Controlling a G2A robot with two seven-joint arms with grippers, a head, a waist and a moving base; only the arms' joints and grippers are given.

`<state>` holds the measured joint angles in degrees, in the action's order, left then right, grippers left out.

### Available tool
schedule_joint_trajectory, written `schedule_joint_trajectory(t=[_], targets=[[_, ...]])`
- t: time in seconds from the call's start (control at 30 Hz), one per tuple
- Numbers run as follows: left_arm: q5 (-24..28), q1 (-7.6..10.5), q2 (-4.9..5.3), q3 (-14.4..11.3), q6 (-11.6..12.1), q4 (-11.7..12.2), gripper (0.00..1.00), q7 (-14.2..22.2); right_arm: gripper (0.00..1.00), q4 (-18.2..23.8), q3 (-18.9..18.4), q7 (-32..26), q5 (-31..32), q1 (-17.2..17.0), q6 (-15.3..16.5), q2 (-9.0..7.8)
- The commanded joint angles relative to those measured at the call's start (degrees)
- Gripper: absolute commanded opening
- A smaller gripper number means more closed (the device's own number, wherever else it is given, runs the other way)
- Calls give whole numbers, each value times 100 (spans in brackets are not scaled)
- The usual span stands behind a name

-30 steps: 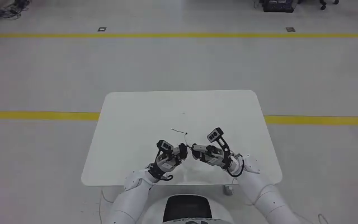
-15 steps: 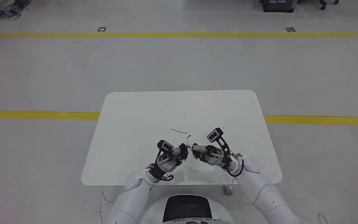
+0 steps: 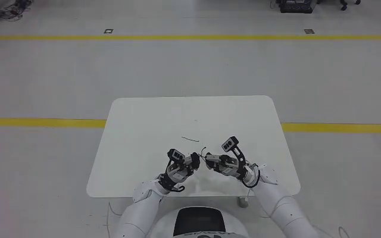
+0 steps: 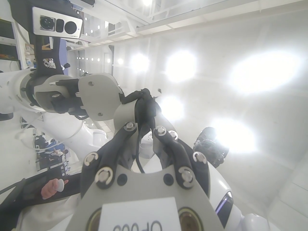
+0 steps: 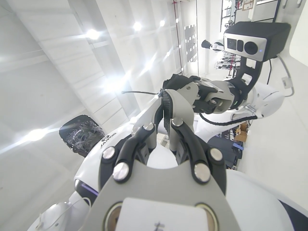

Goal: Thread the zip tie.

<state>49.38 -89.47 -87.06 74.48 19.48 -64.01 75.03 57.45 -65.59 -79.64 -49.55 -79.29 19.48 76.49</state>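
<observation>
Grippers meet tip to tip above the near part of the table in the top view, the left gripper and right gripper almost touching. The zip tie is a small black curl between them, too small there to follow. A thin black strip lies on the table just beyond, apart from both. The left wrist view brings it closer: the left gripper has its fingers closed on the zip tie, a black strand running back between them, and the right gripper butts against its tips. The right wrist view shows the right gripper with fingers pressed together on the zip tie, whose thin end juts sideways from the tips. Where the tips meet, black pads and tie merge, so the tie's head cannot be made out.
</observation>
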Motion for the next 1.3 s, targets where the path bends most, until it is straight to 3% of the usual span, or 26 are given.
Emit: schedule_joint_trajectory(t=[0.0, 1.27], targets=[[4, 2, -3, 6, 0, 7, 0, 5, 0, -20, -10, 0, 16, 2, 0, 7], [-47, -5, -45, 28, 0, 10, 0, 12, 0, -82, -184, 0, 348, -57, 0, 21]])
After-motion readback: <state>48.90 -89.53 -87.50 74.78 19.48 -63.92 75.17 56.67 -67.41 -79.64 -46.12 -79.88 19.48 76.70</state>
